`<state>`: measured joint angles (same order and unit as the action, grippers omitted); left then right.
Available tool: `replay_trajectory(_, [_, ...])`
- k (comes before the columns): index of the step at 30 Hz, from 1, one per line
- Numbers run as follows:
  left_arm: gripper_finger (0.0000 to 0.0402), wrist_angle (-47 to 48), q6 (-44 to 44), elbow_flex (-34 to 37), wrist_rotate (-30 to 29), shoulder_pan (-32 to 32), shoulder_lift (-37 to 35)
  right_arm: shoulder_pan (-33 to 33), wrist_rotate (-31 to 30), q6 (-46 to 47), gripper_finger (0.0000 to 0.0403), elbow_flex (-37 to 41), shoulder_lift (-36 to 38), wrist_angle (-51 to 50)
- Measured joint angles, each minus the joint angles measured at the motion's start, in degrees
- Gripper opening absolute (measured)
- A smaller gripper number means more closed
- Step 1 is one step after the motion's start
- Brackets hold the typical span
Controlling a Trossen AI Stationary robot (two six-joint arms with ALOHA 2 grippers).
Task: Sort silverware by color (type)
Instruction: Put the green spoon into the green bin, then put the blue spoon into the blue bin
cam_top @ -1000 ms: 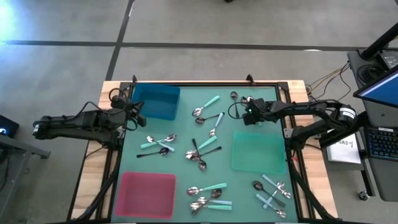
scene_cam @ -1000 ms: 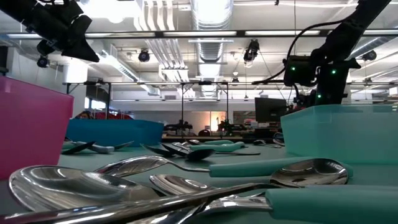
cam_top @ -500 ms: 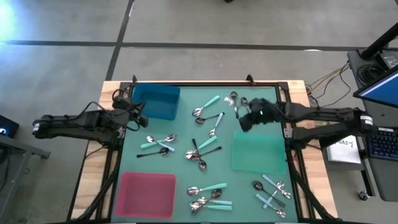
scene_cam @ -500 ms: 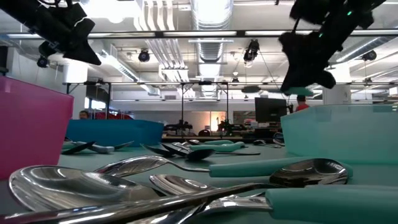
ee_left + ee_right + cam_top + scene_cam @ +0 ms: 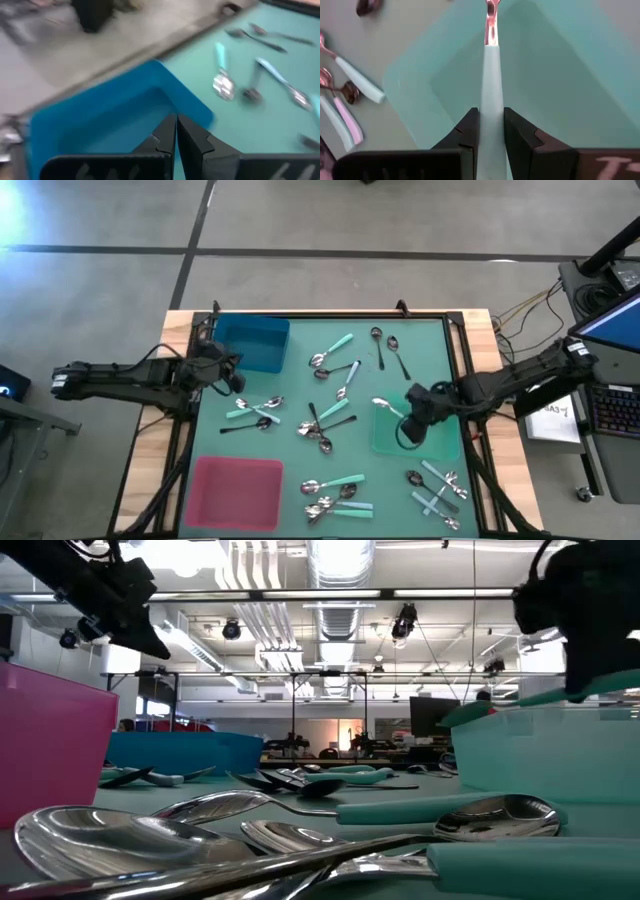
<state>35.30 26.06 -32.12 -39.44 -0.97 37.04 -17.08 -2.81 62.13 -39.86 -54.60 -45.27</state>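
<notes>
- Holding a spoon with a mint-green handle [image 5: 491, 125], the right gripper [image 5: 415, 418] hangs over the green tray [image 5: 440, 442], which sits at the right side of the table [image 5: 300, 405]
- Its two fingers [image 5: 465, 134] pinch the handle between them, and the shiny bowl of the spoon points away from the wrist, over the far-left corner of the tray
- The left gripper [image 5: 228, 371] is above the near edge of the blue tray [image 5: 262, 336], at the far left of the table; its fingers [image 5: 165, 136] are pressed together with nothing between them
- The pink tray [image 5: 236, 491] lies at the near left corner
- The other spoons lie scattered on the green mat: two dark ones [image 5: 387, 350] near the far edge, a loose group [image 5: 330, 418] in the middle, a few [image 5: 252, 412] near the left gripper, some [image 5: 335, 496] beside the pink tray and some [image 5: 436, 488] in front of the green tray
- From the low camera, big spoons [image 5: 300, 830] fill the front and the right arm shows above the wall of the green tray
</notes>
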Motion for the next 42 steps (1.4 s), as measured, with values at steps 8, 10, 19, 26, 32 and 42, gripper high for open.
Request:
replay_trajectory(8, [0.0000, 6.03, -2.52, 0.00, 21.13, 0.04, 4.84, -1.05, -0.21, -2.01, 0.0132, 0.00, -4.72, -1.66])
replay_trajectory(10, [0.0000, 7.02, -3.04, 0.16, 23.60, 0.04, 6.27, -1.05, -0.21, -2.10, 0.0166, 0.00, -5.71, -3.32])
replay_trajectory(19, [0.0000, 5.65, -5.75, 0.28, 36.98, 0.07, 13.15, -1.05, -0.17, -1.27, 0.0206, 0.00, -8.17, -5.14])
replay_trajectory(26, [0.0012, 5.47, -4.20, 0.28, 41.55, 0.13, 19.97, -1.05, -0.15, -4.77, 0.0200, 0.00, -9.02, -5.16])
replay_trajectory(32, [0.0064, 4.69, -6.97, 0.09, 41.55, 0.13, 24.55, -1.05, -0.17, -6.62, 0.0200, 0.00, -9.26, -5.25])
replay_trajectory(42, [0.0108, -4.58, -17.20, 0.04, 41.96, 0.24, 30.38, -1.05, -0.21, -8.89, 0.0201, 0.00, -9.28, -5.25])
